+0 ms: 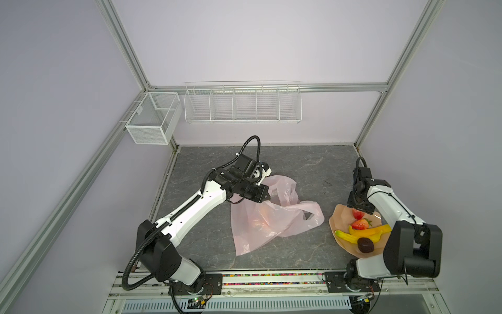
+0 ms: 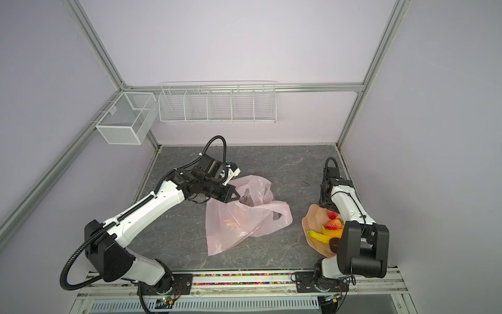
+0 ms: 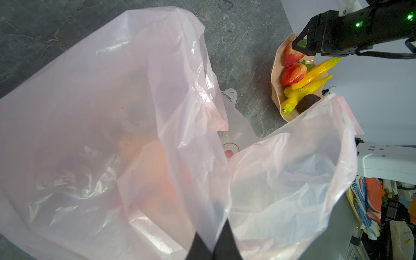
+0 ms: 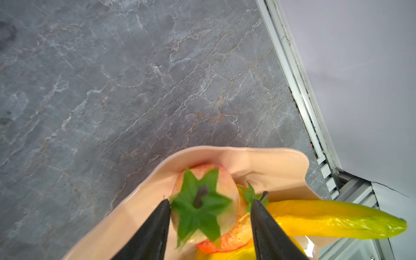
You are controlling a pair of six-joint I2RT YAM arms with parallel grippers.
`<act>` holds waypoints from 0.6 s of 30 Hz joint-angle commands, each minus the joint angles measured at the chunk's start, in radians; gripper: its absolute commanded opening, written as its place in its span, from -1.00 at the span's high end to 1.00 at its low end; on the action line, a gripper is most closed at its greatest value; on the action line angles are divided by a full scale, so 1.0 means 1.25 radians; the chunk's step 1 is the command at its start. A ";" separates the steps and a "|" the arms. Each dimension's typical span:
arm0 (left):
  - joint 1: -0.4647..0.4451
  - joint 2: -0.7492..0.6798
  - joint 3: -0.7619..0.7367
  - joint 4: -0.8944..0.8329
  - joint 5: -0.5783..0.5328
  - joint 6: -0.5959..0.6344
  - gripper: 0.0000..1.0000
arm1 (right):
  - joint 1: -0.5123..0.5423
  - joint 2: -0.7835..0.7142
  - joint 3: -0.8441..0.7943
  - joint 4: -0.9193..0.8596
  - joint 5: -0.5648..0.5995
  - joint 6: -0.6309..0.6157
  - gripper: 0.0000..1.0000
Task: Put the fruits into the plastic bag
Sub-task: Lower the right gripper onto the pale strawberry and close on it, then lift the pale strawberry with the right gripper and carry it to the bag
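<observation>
The pale-pink plastic bag lies crumpled mid-table, with orange-red shapes showing dimly through its film. My left gripper is shut on the bag's upper rim and holds it up. On the peach plate lie two strawberries, two yellow bananas and a dark brown fruit. My right gripper points down over the far strawberry. Its jaws straddle that berry, one finger at its side and a gap at the other.
A white wire rack hangs on the back wall and a mesh box on the left wall. The plate sits close to the table's right edge rail. Grey marbled tabletop lies between bag and plate.
</observation>
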State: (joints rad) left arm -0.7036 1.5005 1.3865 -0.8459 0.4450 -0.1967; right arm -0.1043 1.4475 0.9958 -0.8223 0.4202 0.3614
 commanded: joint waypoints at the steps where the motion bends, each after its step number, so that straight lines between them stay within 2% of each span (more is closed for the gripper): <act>1: -0.004 -0.010 0.005 -0.002 0.000 0.009 1.00 | -0.004 0.003 -0.022 0.007 0.013 0.000 -0.17; 12: -0.004 -0.010 0.003 -0.002 -0.006 0.009 1.00 | -0.005 -0.018 -0.023 -0.002 -0.002 0.005 0.10; 18: -0.004 -0.013 0.002 -0.003 -0.009 0.011 1.00 | -0.003 -0.081 -0.009 -0.009 -0.052 0.025 0.22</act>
State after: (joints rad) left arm -0.7036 1.5005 1.3865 -0.8455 0.4427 -0.1967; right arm -0.1043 1.4025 0.9760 -0.8181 0.3958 0.3737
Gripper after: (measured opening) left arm 0.047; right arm 0.415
